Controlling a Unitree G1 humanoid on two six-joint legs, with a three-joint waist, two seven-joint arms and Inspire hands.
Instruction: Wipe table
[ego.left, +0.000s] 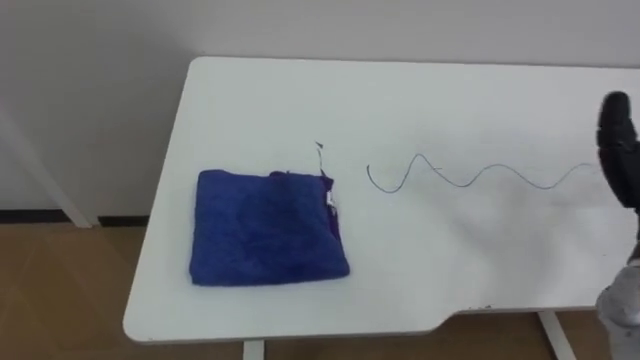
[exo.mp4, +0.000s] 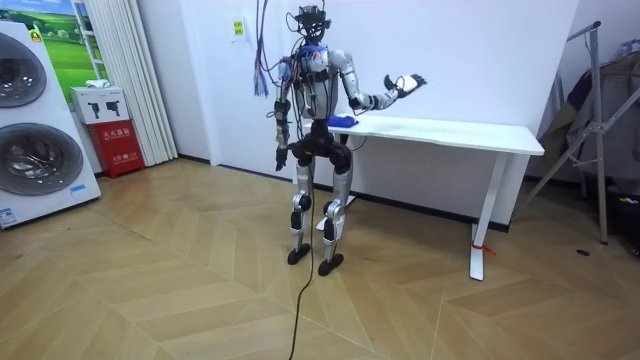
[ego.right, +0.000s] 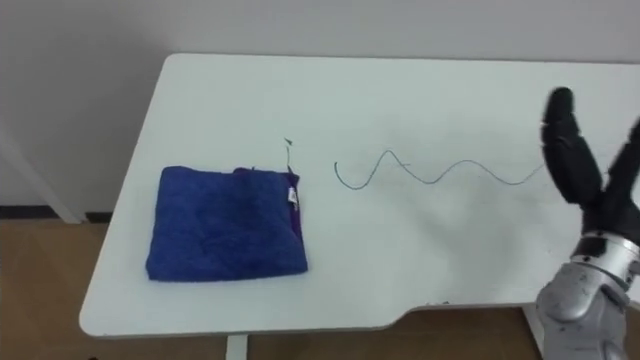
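Observation:
A folded blue cloth (ego.left: 268, 228) lies on the left part of the white table (ego.left: 450, 270), near its front edge. To its right a thin wavy pen line (ego.left: 470, 176) runs across the tabletop. My right hand (ego.right: 572, 160) is raised above the table's right side with its dark fingers straight and spread, open and holding nothing, well away from the cloth. In the room view I stand at the end of the table (exo.mp4: 450, 131), the right hand (exo.mp4: 405, 83) lifted over it. My left hand (exo.mp4: 282, 157) hangs at my side.
A white wall runs close behind the table. In the room view a washing machine (exo.mp4: 35, 120) and a red box (exo.mp4: 115, 133) stand at the room view's left, and a metal rack (exo.mp4: 600, 110) at its right. Wooden floor lies around the table.

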